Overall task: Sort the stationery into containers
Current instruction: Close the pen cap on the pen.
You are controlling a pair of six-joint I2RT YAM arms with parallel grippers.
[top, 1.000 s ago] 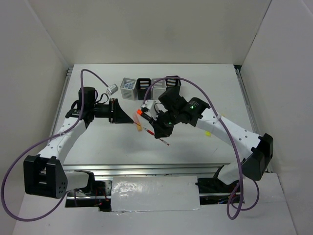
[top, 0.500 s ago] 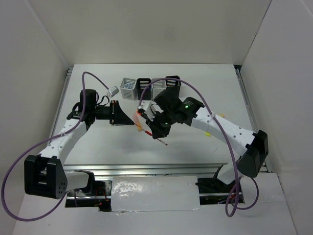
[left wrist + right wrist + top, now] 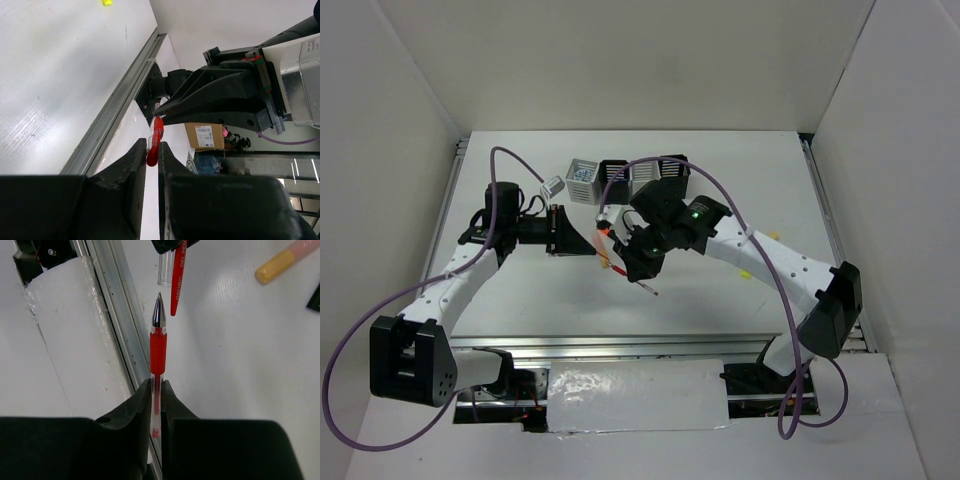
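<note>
Thin red pen point(image 3: 157, 347) sits clamped in the right gripper point(image 3: 156, 390), whose two fingers are closed on the front of the clear barrel. The red grip section and metal tip stick out beyond the fingertips. In the right wrist view its long axis runs straight up the frame, in line with the fingers, and the tip points away from the gripper. The pen is held in the air above the white table point(image 3: 240, 365), not lying on it.

Just beyond the tip hangs the pen cap point(image 3: 175, 275), a clear tube with a red clip, its open mouth facing the tip. The two are close but apart, and the tip is not inside the cap. The left gripper point(image 3: 152, 150) is closed on this cap, with the red clip pinched between its fingers.

From above, the pen point(image 3: 642, 284) shows as a thin red line slanting from upper left to lower right under the right gripper point(image 3: 632, 265). The left gripper point(image 3: 592, 246) faces it from the left. Both are nearer the arms than the row of slatted cups point(image 3: 620, 180). A peach marker point(image 3: 285, 257) lies flat on the table off to one side.
</note>
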